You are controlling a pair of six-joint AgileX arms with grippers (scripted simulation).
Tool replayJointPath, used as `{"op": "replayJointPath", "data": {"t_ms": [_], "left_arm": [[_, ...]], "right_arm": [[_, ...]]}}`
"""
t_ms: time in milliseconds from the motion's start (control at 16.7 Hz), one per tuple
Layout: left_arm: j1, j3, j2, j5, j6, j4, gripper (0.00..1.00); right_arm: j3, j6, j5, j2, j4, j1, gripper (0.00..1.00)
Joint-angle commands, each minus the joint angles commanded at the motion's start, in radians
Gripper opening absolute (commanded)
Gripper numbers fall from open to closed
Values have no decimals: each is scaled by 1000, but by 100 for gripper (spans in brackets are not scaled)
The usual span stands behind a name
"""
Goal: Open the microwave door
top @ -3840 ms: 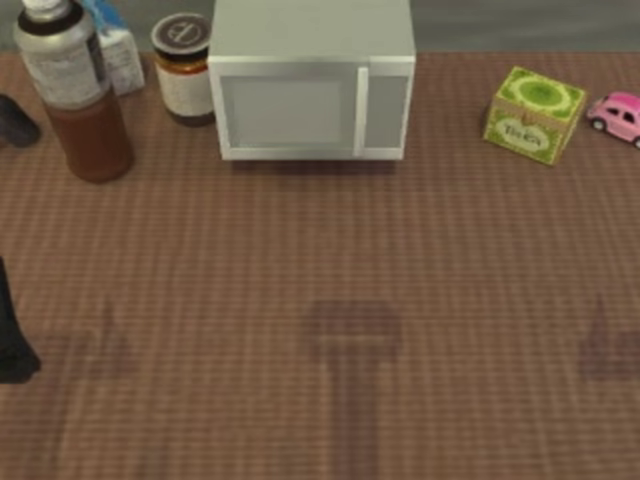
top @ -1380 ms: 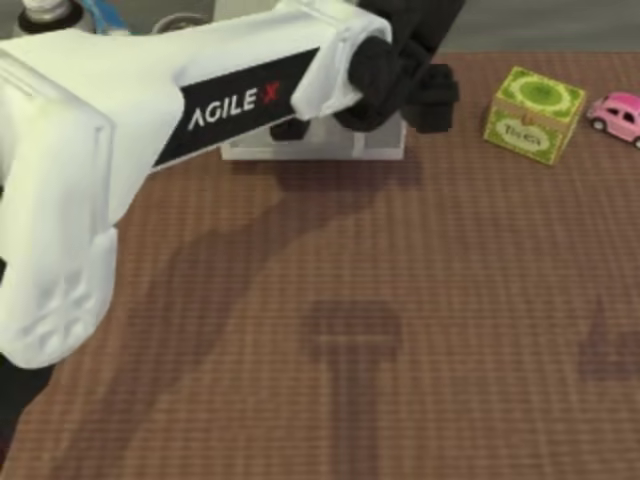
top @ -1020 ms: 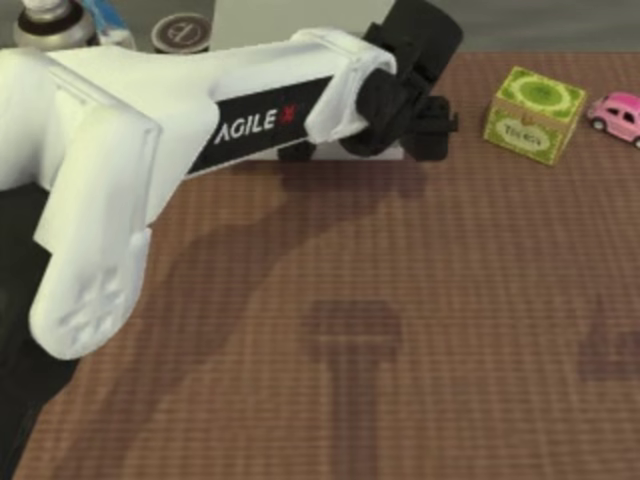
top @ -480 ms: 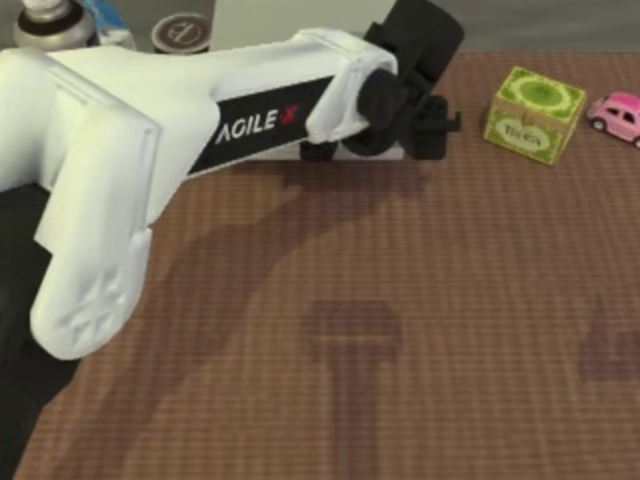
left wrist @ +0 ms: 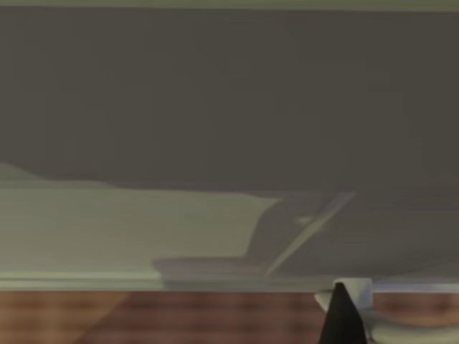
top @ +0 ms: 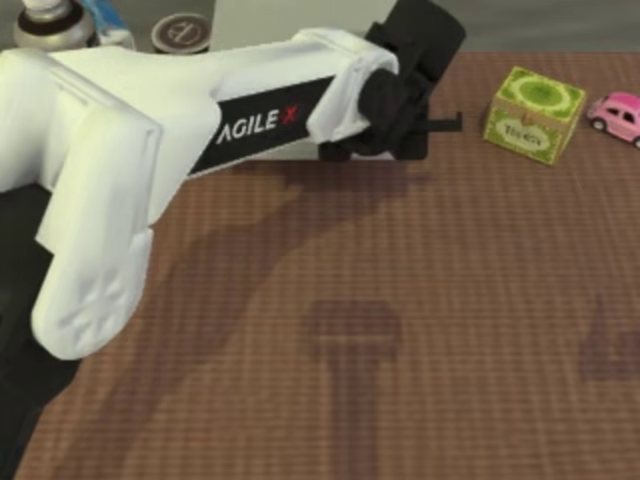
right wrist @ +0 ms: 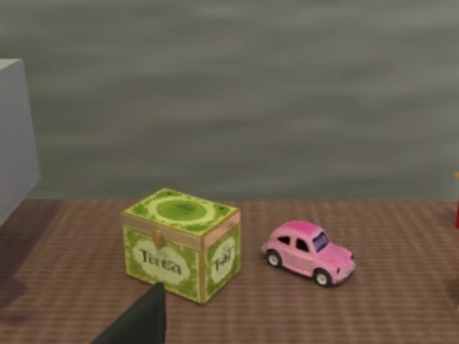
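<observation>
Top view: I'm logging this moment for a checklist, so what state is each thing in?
microwave: upright, front covered by the left arm.
microwave door: hidden, open or shut cannot be told.
left gripper: at the microwave's front right corner.
tea box: lid closed.
pink toy car: on its wheels.
jar: lid on.
right gripper: parked, facing the tea box.
</observation>
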Motion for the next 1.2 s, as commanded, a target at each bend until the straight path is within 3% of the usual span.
{"op": "replayJointPath", "data": {"t_ms": [300,360,720,1200], "left_arm": [[0,0,0,0,0,0,0],[-38,-53,-25,11,-2,-8,0],[-35,-160,-92,-21,-31,53,0],[-35,-162,-94,-21,-32,55,0]], "right_arm": [[0,0,0,0,0,0,100],[0,0,0,0,0,0,100],[0,0,0,0,0,0,100],[0,0,0,0,0,0,100]]}}
